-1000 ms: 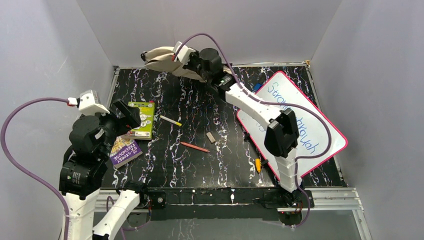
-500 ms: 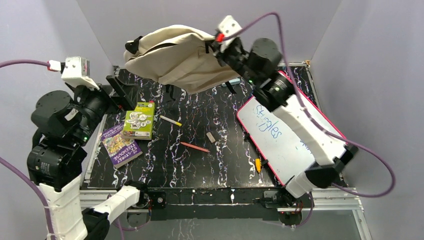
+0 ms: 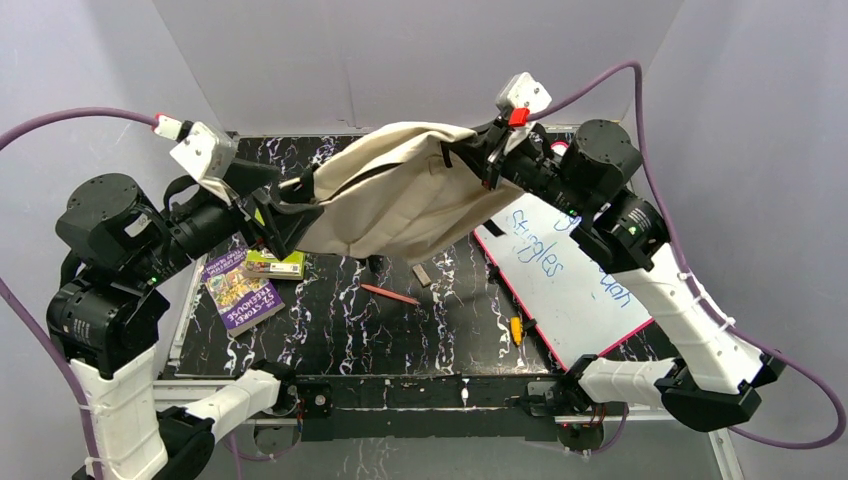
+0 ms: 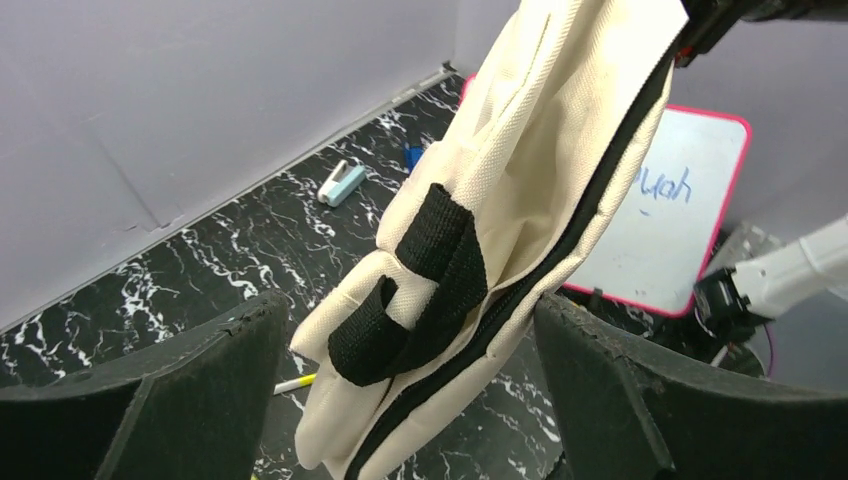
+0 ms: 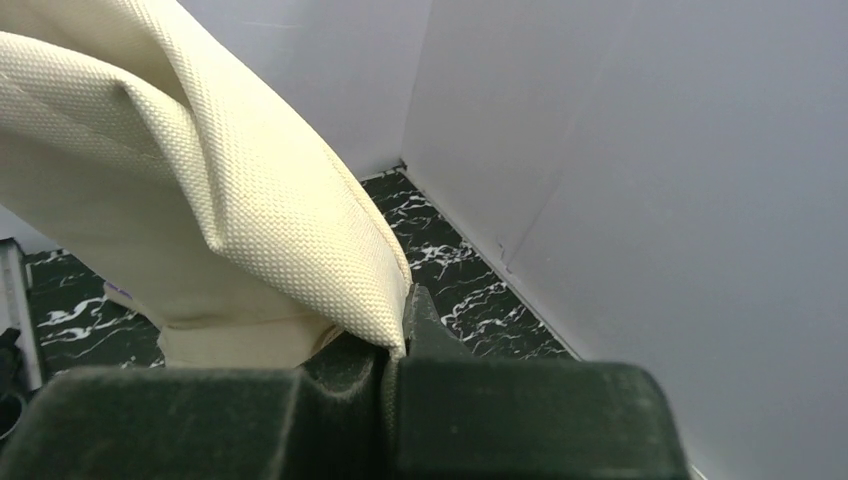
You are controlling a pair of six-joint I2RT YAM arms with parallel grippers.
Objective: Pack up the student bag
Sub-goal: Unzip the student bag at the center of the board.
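- Black marbled bench [image 3: 330, 335] — a purple book [image 3: 243, 293] and a red pencil [image 3: 390, 294] lie near its front.
- Cream student bag [image 3: 390, 200] hangs above the bench, between both arms.
- Clenched on its fabric edge is the right end effector [image 5: 396, 335]; the left end effector [image 4: 408, 308] gapes wide around its strapped end.
- Pink-framed whiteboard [image 3: 590, 300] lies to the right.

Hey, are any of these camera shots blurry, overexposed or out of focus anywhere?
Top view: evenly lit and sharp, the whiteboard writing legible, no strong glare. Left wrist view: the bag weave is crisp, while the dark left fingers along the bottom edge look soft and underexposed. Right wrist view: the bag fabric is sharp, and the very close right fingers are a dim mass with little detail.
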